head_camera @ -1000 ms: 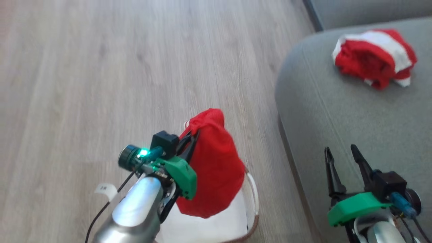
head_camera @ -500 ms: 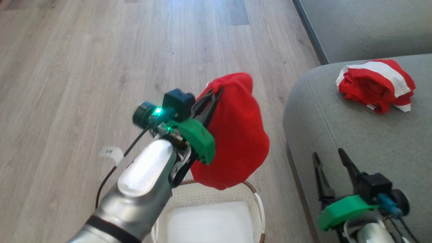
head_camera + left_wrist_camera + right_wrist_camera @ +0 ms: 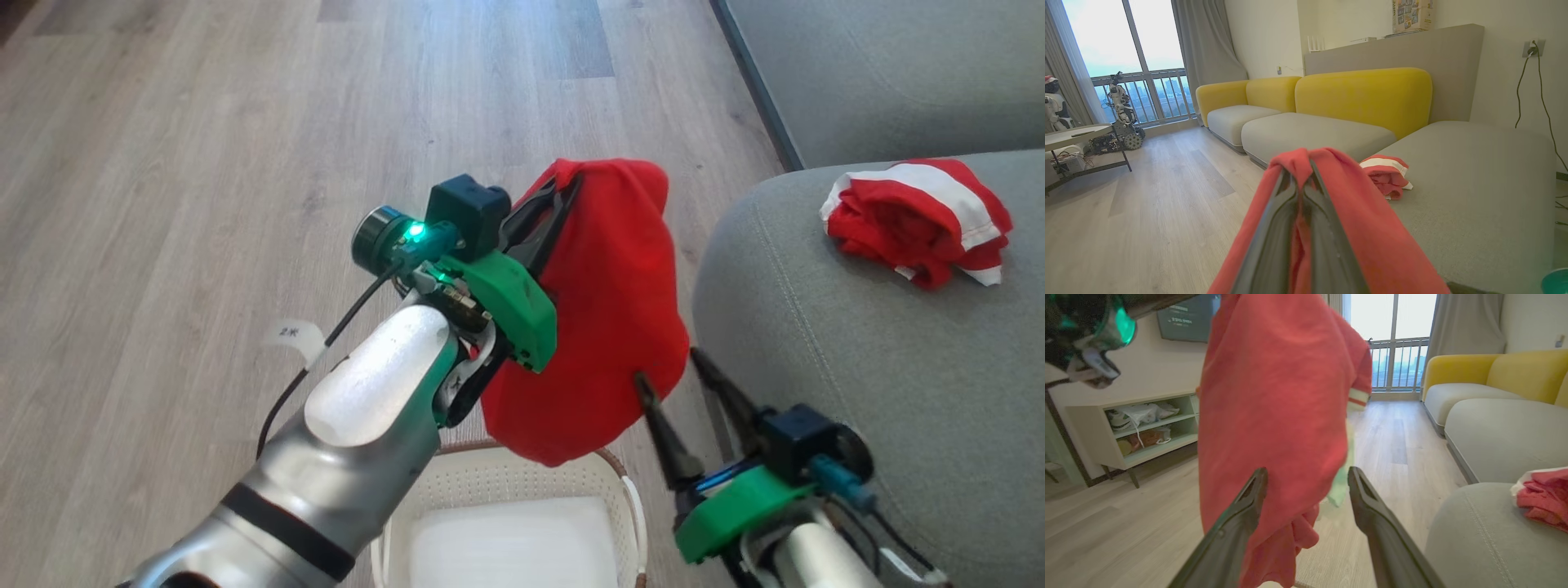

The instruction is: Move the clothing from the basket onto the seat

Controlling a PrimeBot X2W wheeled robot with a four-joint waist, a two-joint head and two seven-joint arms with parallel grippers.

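The left claw [image 3: 563,184] is raised out in front of the robot with its two dark fingers pressed together on a fold of a red jersey [image 3: 612,327]. The cloth is bunched over the fingertips and hangs down in a loose drop below them. From the left wrist, the left claw [image 3: 1301,171] shows its fingers tight on a ridge of red fabric, with the red jersey [image 3: 1372,228] spilling off to either side. The jersey hangs clear above the far rim of the white basket [image 3: 482,474], which sits on the wooden floor [image 3: 204,163] close in front of the robot, just left of the sofa. The right claw [image 3: 669,367] is up beside the jersey's lower right edge, its fingers spread wide with nothing between them. From the right wrist, the right claw [image 3: 1306,473] has one finger crossing in front of the hanging red jersey [image 3: 1274,396], whose sleeve end has a white and red band; I cannot tell whether that finger touches it. On the right, the grey sofa [image 3: 857,367] has a second jersey [image 3: 914,216], red with white stripes, lying crumpled on its seat near the far edge, well apart from both claws. Yellow back cushions [image 3: 1363,94] stand along the far side of the sofa.
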